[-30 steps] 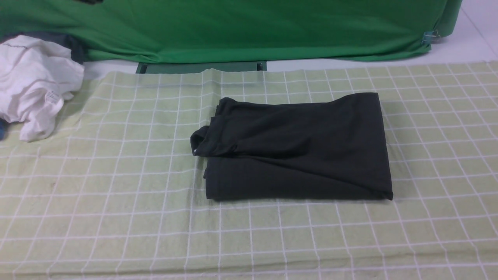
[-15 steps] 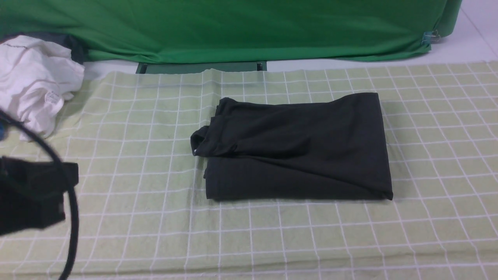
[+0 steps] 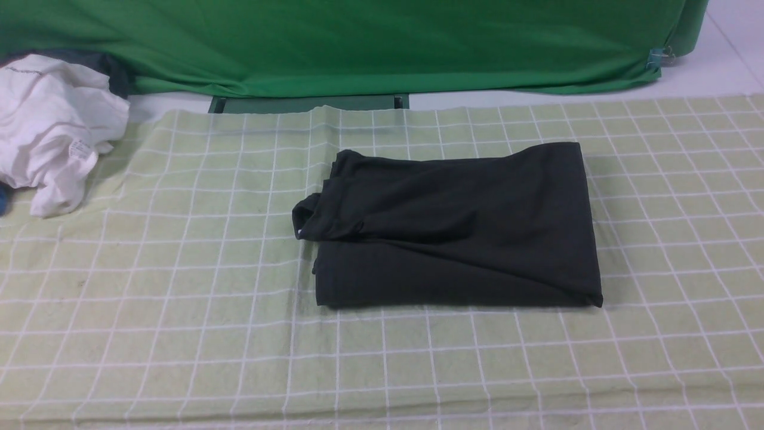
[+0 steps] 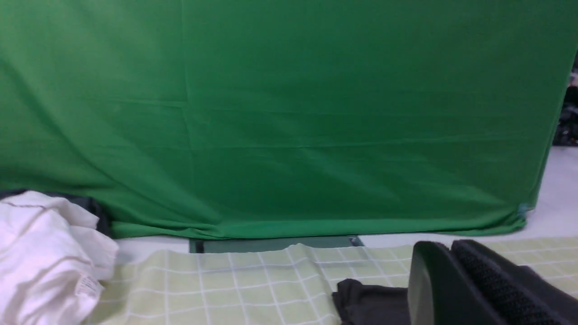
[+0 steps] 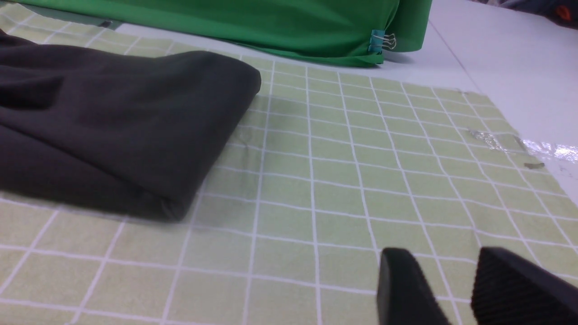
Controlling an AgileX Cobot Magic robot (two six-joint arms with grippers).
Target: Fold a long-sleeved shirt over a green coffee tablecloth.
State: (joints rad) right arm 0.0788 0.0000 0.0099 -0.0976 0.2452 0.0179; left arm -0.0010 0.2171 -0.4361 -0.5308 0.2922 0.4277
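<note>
Folded long-sleeved shirt [image 3: 453,227] lies on the green coffee tablecloth [image 3: 179,334]. Left jaws closed, empty, shirt just behind. Right jaws parted, empty, shirt well aside.

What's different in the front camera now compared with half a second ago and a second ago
A dark arm with its cable, at the left edge half a second ago, has pulled out of view. The folded long-sleeved shirt, green coffee tablecloth and white garment have not shifted. Nothing was grasped or released.

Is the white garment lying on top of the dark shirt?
No, the white garment sits crumpled at the tablecloth's far left edge, apart from the folded shirt.
</note>
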